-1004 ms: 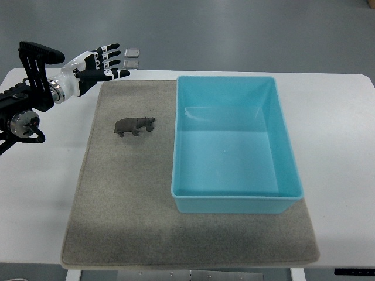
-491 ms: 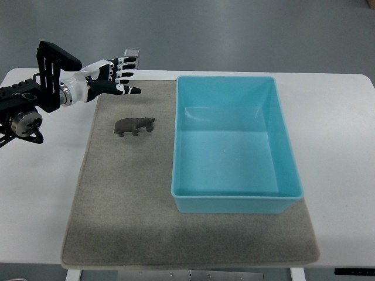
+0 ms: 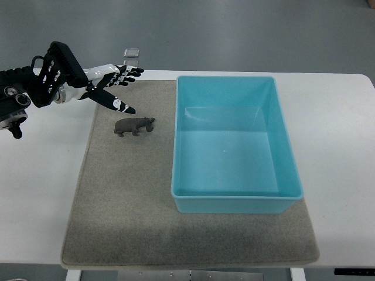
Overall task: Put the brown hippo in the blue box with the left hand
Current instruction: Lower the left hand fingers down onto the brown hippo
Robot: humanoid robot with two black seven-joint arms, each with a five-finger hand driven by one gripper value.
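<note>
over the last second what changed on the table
The left hand swung in over the mat toward the brown hippo, fingers spread, thumb now pointing down just above it. Nothing grasped yet. Hippo and blue box stayed put.

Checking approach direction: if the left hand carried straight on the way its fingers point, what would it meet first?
The left hand, fingers spread, points toward the far rim of the blue box, passing beyond the brown hippo. Its height is unclear, so it might pass over.
</note>
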